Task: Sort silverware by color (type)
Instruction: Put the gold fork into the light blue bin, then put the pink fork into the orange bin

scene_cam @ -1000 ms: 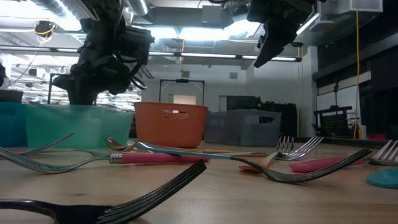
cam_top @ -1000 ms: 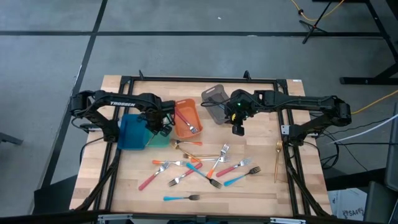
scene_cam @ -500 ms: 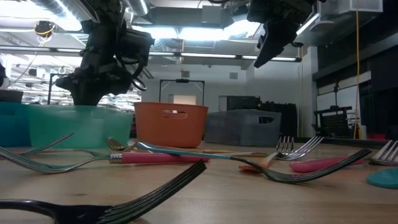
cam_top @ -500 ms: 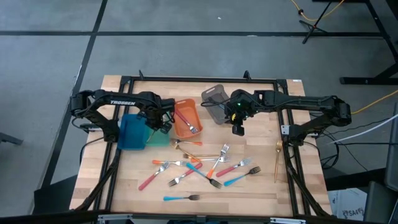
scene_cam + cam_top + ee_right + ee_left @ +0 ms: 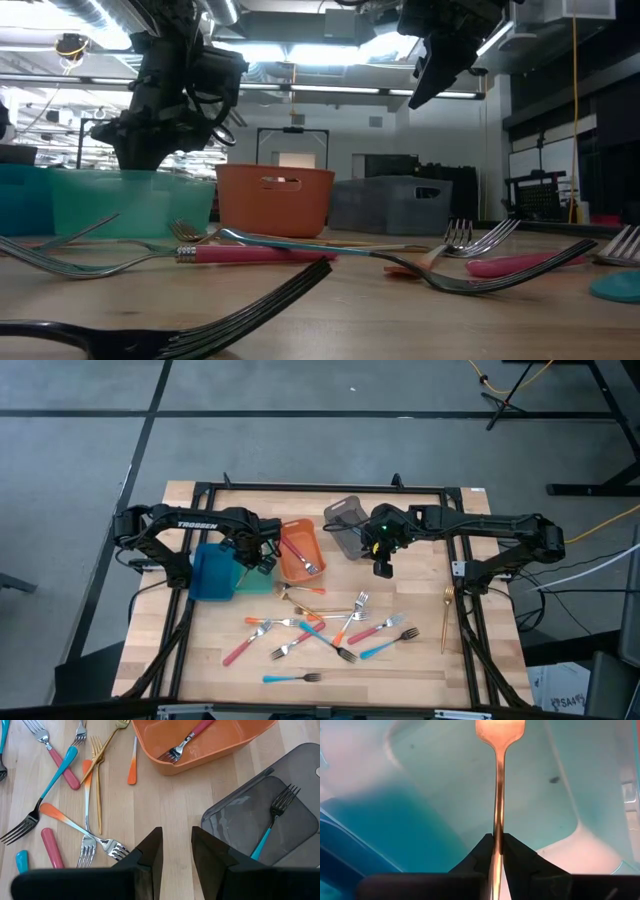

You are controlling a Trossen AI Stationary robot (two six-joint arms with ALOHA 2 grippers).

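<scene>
- High view: we are holding the left gripper (image 5: 262,563) over the teal bin (image 5: 252,582), which sits between the blue bin (image 5: 209,572) and the orange bin (image 5: 298,550). The right gripper (image 5: 381,568) is hovering beside the grey bin (image 5: 344,525). The loose silverware (image 5: 330,630) is lying scattered on the table (image 5: 440,670), on the near side of both grippers and well apart from the left one. One gold utensil (image 5: 446,618) is lying alone by the right edge.
- Low view: the left gripper (image 5: 200,100) is hanging above the teal bin (image 5: 125,200), and the right gripper (image 5: 430,75) is hanging high, clear of the forks (image 5: 470,235) below.
- Left wrist view: our fingers (image 5: 517,862) are pinched tight on the stem of a gold fork (image 5: 499,795), its head pointing ahead over the teal bin floor (image 5: 445,785). To do this well, we judge we should release only when the whole fork is inside the walls, low enough not to bounce out.
- Right wrist view: the right fingers (image 5: 150,855) are standing apart, holding nothing. Ahead, a pink fork (image 5: 187,740) is lying in the orange bin (image 5: 230,745) and a blue fork (image 5: 272,822) in the grey bin (image 5: 300,780). Crossed forks (image 5: 75,805) in the pile may hinder the next pick.
</scene>
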